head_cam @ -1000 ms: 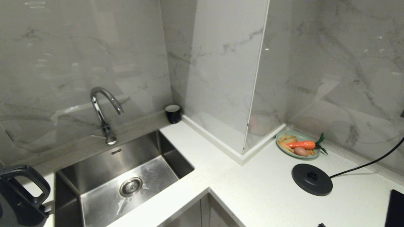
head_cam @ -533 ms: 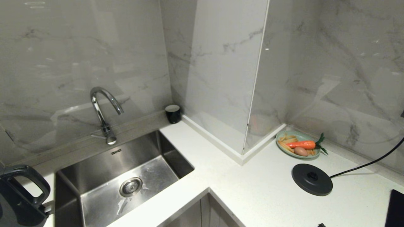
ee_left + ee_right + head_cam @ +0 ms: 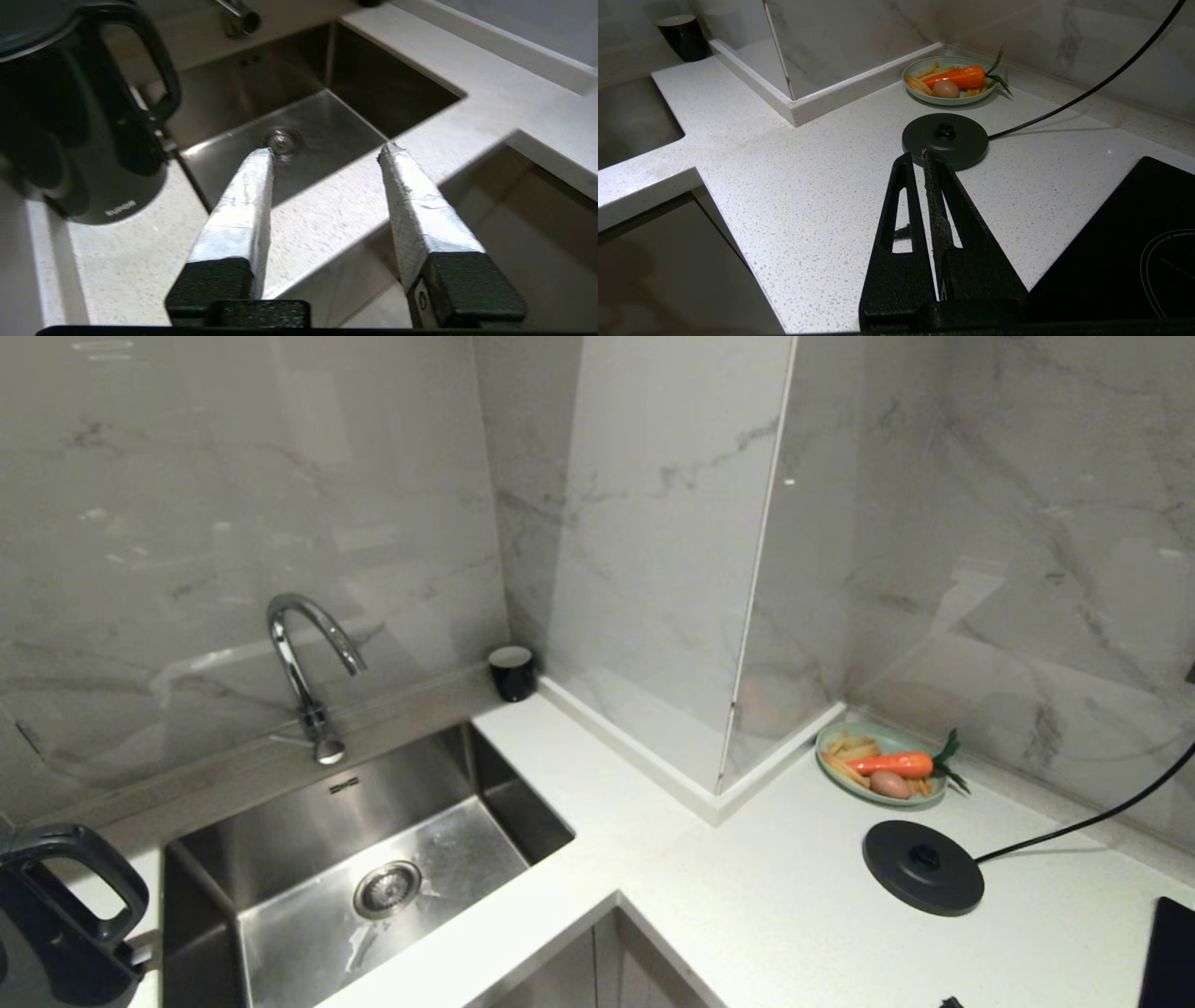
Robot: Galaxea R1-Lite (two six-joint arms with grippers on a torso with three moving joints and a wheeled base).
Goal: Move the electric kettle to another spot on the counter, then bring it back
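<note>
The electric kettle, glossy black with a big loop handle, stands on the white speckled counter at the far left, beside the sink. In the left wrist view the kettle is upright with white lettering near its bottom. My left gripper hovers off to the side of it, over the counter's front edge. It is open, with nothing between its taped fingers. My right gripper is shut and empty, parked above the counter near the round base.
A steel sink with a chrome tap lies right of the kettle. A black base disc with its cord, a green plate of food, a small black cup and a black hob share the counter.
</note>
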